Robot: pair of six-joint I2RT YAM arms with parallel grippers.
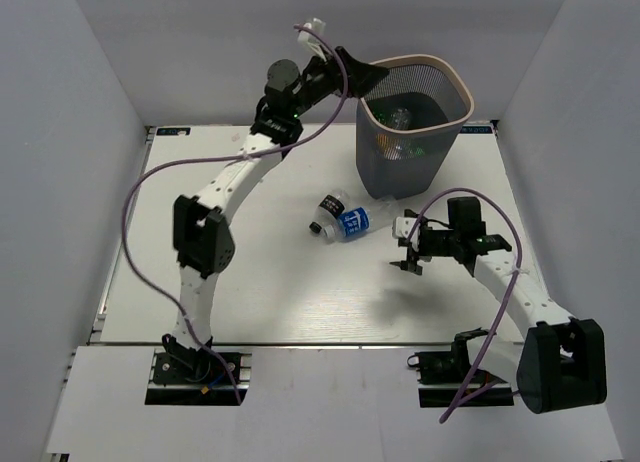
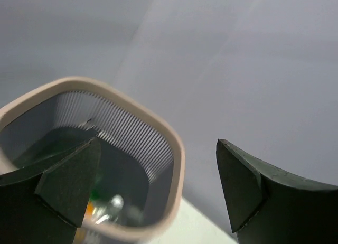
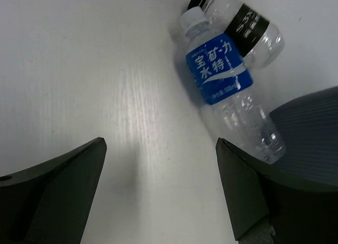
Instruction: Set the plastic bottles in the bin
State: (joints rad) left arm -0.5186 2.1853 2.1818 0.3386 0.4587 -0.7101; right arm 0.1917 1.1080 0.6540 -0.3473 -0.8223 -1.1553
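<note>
Our left end effector [image 2: 158, 188] gapes wide and empty over the bin [image 2: 177, 149], where several bottles [image 1: 400, 122] lie, while our right end effector [image 3: 158, 186], equally wide and empty, hovers over the bench [image 3: 79, 69] near two more lying side by side just beside the bin. We judge the blue-label bottle [image 3: 221, 77] and black-label bottle [image 3: 251, 27] light, thin-walled and slick, so we would pinch across the labelled middle of each, gently

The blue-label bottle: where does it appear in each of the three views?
Top external: the blue-label bottle lies near the centre, just in front of the bin.
Left wrist: not in it.
Right wrist: upper right, beside a black-label bottle.
Shared landmark: the bin, in every view.
</note>
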